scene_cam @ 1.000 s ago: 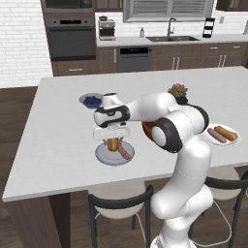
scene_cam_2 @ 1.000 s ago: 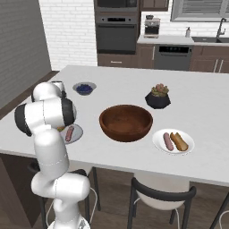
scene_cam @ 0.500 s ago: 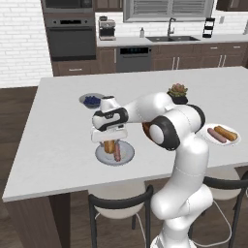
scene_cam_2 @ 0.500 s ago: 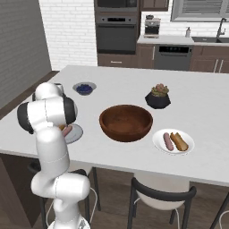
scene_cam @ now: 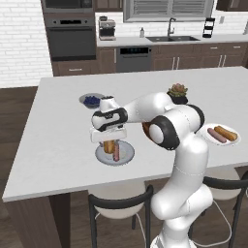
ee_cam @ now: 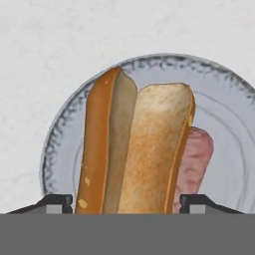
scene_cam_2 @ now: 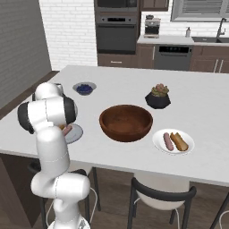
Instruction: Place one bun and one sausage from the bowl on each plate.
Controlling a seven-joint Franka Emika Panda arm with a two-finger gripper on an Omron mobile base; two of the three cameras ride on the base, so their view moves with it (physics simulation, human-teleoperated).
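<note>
A: Hovering over the grey-blue plate (scene_cam: pixel 125 156) near the counter's (scene_cam: pixel 58 126) front edge; hand (scene_cam: pixel 109 145) points down, fingers spread either side of the bun (ee_cam: pixel 144 149); can't tell from the hand view whether the tips actually touch it.

B: Is the bun on the plate or in the air?

A: Bun stands close under the hand, split side up, over the plate; whether it rests on the plate I can't tell; sausage (ee_cam: pixel 195 157) lies on the plate just beside it, partly hidden behind the bun.

B: Other plate?

A: White plate (scene_cam_2: pixel 159 142) sits on the far side of the bowl (scene_cam_2: pixel 126 121); second bun (scene_cam_2: pixel 180 141) and second sausage (scene_cam_2: pixel 167 141) lie on it side by side; bowl is between the two plates.

B: Anything else on the counter?

A: Small bowl of blueberries (scene_cam_2: pixel 84 88) and a potted succulent (scene_cam_2: pixel 158 95), both further back, well apart from the plates.
</note>
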